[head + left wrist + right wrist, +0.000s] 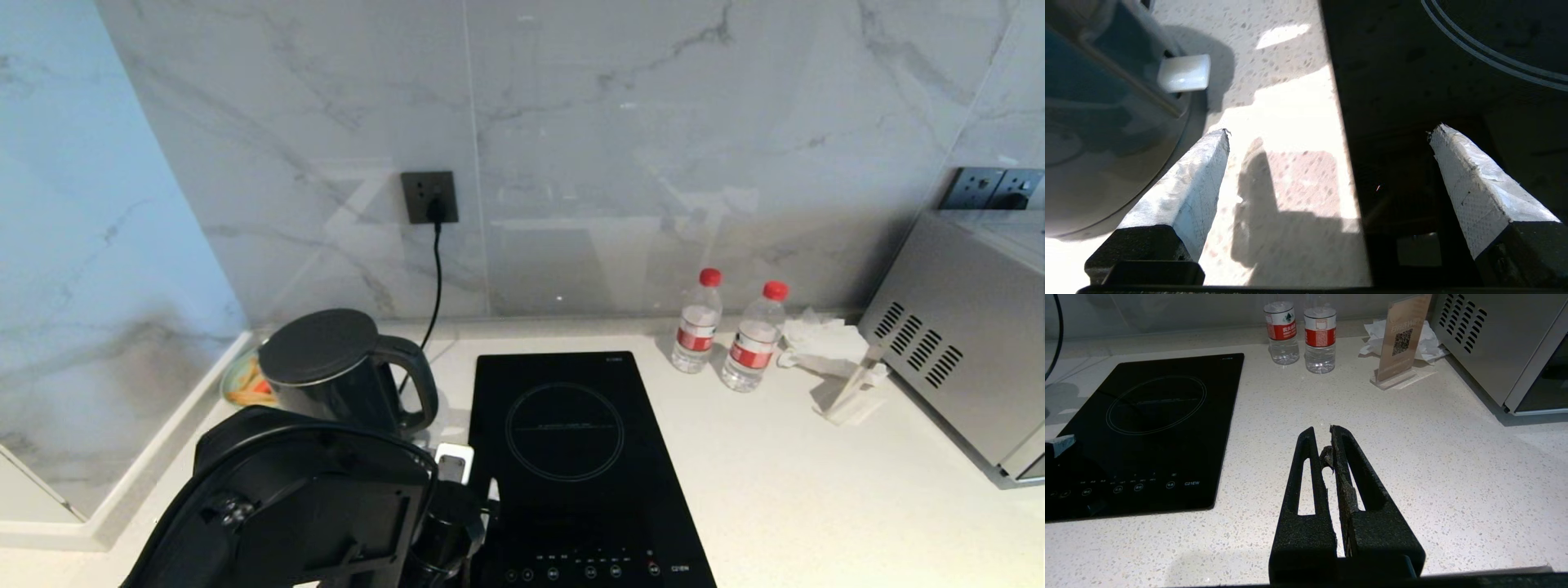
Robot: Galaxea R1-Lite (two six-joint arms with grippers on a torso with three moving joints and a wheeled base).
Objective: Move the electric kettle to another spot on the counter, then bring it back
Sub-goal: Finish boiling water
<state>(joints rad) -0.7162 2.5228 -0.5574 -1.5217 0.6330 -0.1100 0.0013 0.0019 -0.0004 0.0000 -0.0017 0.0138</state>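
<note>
Fingers of left gripper spread wide, electric kettle just beside one, ungripped

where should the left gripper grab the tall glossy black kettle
By the big black loop handle, coming from the cooktop side: it juts out toward the black induction cooktop, while the tall glossy black kettle body looks too wide. The open left gripper is beside it.

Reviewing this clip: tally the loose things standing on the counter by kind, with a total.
Kettle: 1
Water bottles: 2
Sign stand: 1
Crumpled tissue: 1
Plate of food: 1
Total: 6
</note>
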